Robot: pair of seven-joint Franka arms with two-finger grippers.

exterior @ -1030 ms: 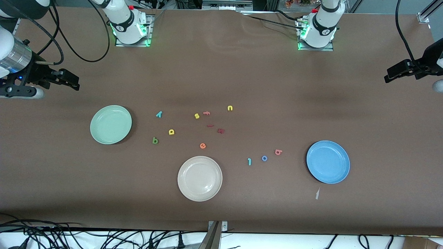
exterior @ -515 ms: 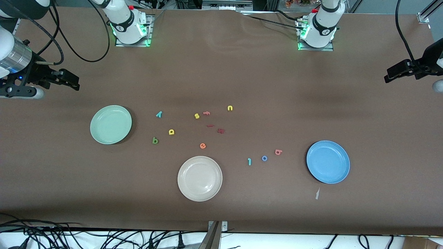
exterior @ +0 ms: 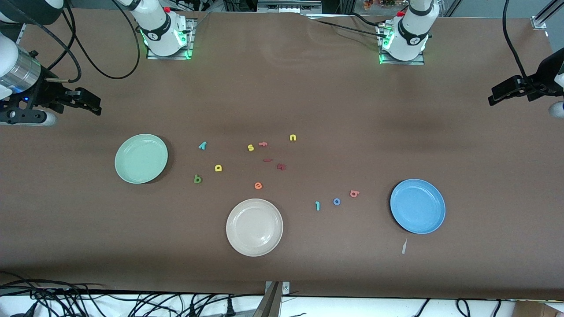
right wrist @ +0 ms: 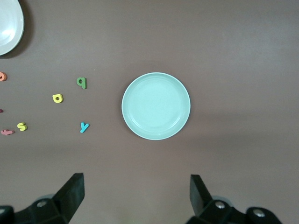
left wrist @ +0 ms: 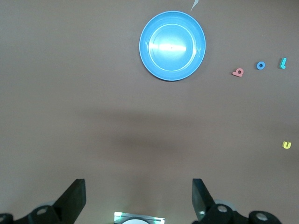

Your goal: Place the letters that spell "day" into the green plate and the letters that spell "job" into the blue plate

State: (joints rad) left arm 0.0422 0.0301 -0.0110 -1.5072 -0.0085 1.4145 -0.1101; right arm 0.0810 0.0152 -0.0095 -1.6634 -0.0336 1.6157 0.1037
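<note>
At table ends, left claw (left wrist: 138, 200), right claw (right wrist: 135, 198) spread, waiting.

Glossy blue plate (left wrist: 154, 65); glossy green plate (right wrist: 135, 121); matt brown table (exterior: 308, 97).

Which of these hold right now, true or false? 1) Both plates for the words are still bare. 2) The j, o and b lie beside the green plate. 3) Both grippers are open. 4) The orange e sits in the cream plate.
1) True: the green plate and the blue plate hold no letters.
2) False: the teal j, blue o and pinkish b lie beside the blue plate.
3) True: the left gripper and the right gripper are both open, holding nothing.
4) False: the orange e lies on the table, apart from the cream plate.
</note>
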